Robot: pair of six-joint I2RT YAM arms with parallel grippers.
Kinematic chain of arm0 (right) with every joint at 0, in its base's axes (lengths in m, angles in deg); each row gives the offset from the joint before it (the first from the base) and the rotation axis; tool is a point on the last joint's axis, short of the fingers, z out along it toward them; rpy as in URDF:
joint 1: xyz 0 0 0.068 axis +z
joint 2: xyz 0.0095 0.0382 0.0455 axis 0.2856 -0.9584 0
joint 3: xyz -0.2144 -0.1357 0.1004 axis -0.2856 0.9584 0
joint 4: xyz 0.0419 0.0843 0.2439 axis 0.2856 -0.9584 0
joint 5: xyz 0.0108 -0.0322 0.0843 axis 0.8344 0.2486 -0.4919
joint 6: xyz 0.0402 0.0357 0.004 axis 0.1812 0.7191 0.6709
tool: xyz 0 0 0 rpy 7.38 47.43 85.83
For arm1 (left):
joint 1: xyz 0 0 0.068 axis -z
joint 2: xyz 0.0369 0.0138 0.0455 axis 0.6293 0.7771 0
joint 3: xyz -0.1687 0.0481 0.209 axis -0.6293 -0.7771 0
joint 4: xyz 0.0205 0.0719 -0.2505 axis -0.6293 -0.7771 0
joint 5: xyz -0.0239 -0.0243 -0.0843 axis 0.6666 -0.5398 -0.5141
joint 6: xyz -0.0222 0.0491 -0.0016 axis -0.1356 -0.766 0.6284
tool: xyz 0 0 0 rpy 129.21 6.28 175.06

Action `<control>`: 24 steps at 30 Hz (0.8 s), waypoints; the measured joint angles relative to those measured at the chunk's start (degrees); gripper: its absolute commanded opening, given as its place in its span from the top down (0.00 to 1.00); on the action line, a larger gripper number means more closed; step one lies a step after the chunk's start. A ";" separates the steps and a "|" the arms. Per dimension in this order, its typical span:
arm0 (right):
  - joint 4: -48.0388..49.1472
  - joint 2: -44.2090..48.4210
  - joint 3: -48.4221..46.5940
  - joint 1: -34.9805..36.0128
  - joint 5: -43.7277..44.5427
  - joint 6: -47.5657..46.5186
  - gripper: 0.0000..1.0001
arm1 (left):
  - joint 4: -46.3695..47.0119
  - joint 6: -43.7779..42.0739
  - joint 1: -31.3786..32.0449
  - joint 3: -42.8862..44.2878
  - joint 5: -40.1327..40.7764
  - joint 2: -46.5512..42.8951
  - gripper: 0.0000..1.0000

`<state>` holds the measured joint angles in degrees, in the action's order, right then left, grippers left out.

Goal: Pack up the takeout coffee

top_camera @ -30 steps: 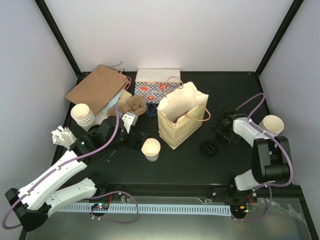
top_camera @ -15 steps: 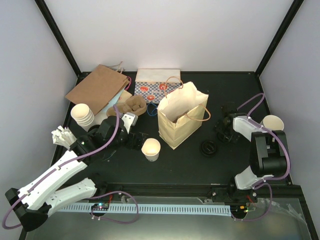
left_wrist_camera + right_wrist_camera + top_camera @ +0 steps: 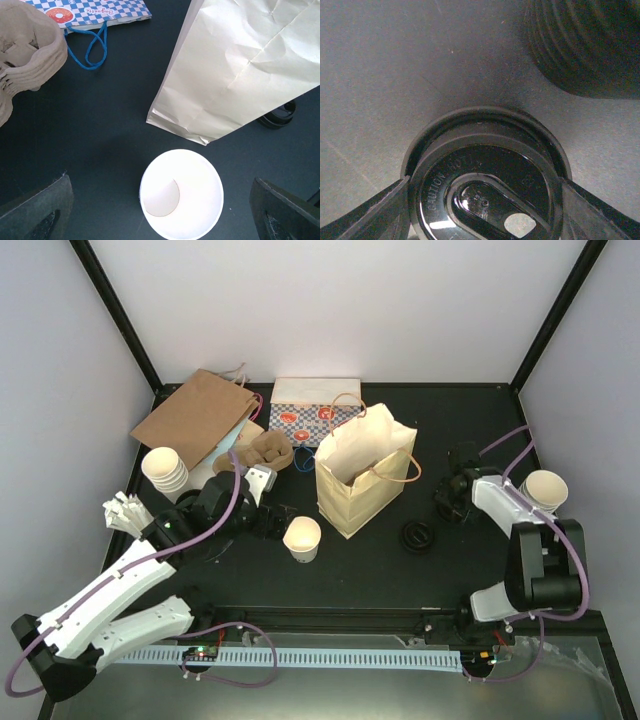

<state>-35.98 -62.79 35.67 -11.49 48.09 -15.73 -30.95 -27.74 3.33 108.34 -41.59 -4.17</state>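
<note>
coffee cup (image 3: pixel 302 537): lidless, upright, 7 o'clock off the standing cream bag (image 3: pixel 362 475) | left gripper (image 3: pixel 160 212): spread wide, astride cup, no contact | right gripper (image 3: pixel 481 220): flanking a black lid (image 3: pixel 485 190), clamp cannot tell | progress: early; lidding, bagging left | counts: bags several, loose cups one, spare lids several

"Baguette" stands in blue script on the blue-checked paper bag (image 3: pixel 95 10), upper left of the left wrist view. "CAUTION" is embossed on the black lid (image 3: pixel 485 195), low in the right wrist view; the letters after it are unclear.
</note>
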 measured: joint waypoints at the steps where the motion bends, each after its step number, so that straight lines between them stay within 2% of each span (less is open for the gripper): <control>1: -0.37 1.03 0.00 0.00 0.00 -0.17 0.27 | 0.00 0.00 0.00 0.00 0.00 0.07 0.01; 9: -4.66 8.26 -0.02 2.05 0.24 -1.68 0.25 | 0.22 0.00 0.00 0.00 -0.02 0.61 0.01; 20: -15.52 28.37 -0.15 25.73 2.45 2.34 0.27 | 0.96 2.27 -1.46 -0.02 -0.63 1.62 0.01; 24: -18.29 31.87 -0.15 33.88 3.26 4.24 0.27 | 1.38 3.21 -3.26 -0.26 -2.27 2.38 0.01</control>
<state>-54.28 -30.92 35.52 22.39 51.35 -11.49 -29.58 -24.52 0.07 108.08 -43.86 -1.79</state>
